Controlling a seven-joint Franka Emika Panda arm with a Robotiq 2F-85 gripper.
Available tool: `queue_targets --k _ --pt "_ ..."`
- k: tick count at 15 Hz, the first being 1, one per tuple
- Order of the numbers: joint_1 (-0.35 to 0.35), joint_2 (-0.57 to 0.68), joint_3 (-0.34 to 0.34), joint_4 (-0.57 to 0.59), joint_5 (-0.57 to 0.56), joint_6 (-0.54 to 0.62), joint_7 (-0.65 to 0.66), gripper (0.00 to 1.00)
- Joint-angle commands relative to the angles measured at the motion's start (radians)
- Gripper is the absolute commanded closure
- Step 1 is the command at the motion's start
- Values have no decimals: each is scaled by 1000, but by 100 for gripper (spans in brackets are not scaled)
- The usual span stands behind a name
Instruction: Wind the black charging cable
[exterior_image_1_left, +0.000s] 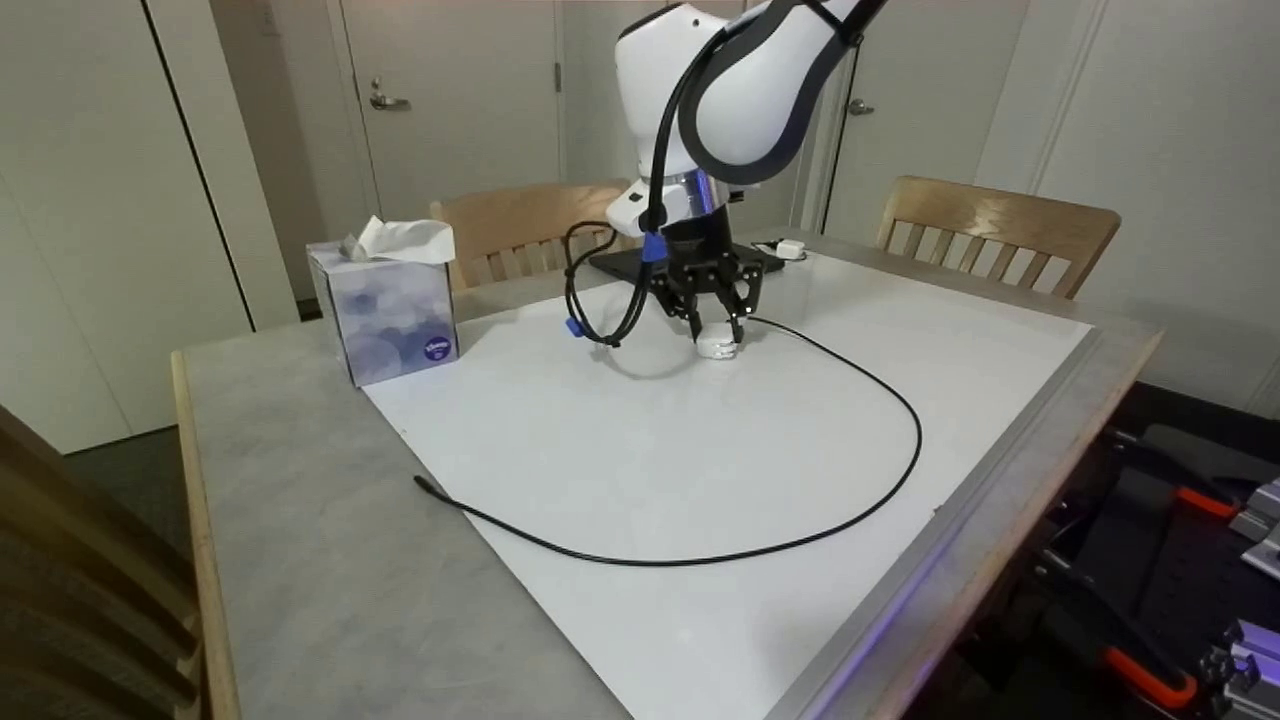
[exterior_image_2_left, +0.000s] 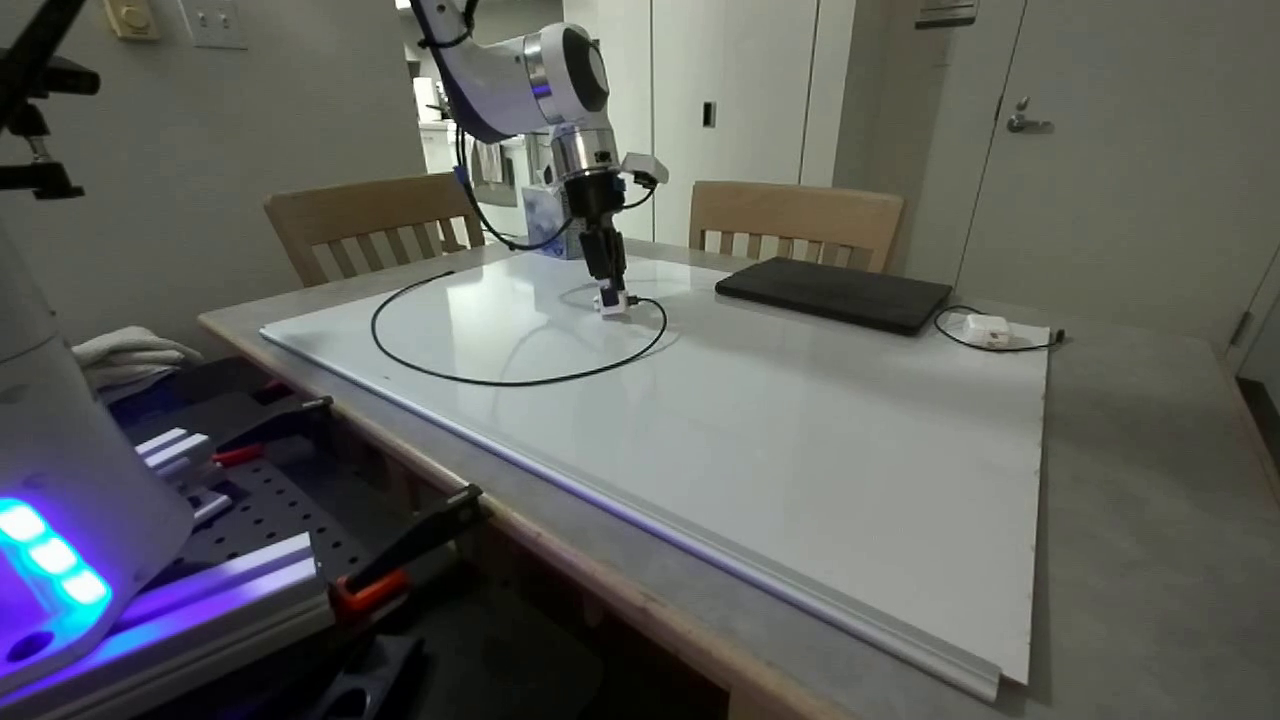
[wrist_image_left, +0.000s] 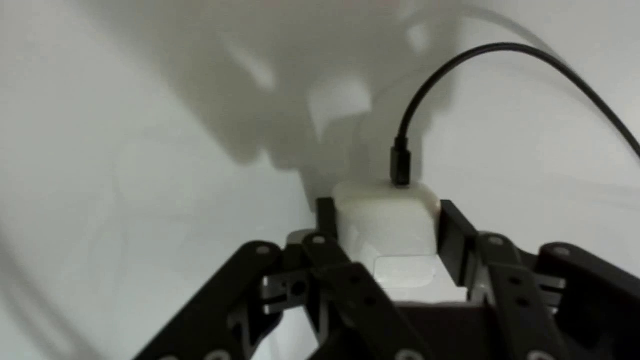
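A white-topped surface carries the black charging cable in one wide curve — probably light, springy, best held at the bulkier end — where the pincer grasps its white plug by the sides.

Cable: cut off by wrist view's right edge.
Arm: cut off at top in both exterior views.
Black pad: partly hidden by the arm in an exterior view.
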Motion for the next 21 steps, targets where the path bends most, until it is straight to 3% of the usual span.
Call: queue_targets --k 1,9,13,21 --pt "29 -26 1 -70 -20 -54 -95 74" --pt "90 -74 -55 -179 -245 -53 -35 74" --pt "60 -79 -55 -212 -342 -39 -16 74" --pt "-102 -107 10 -256 -47 110 -229 74"
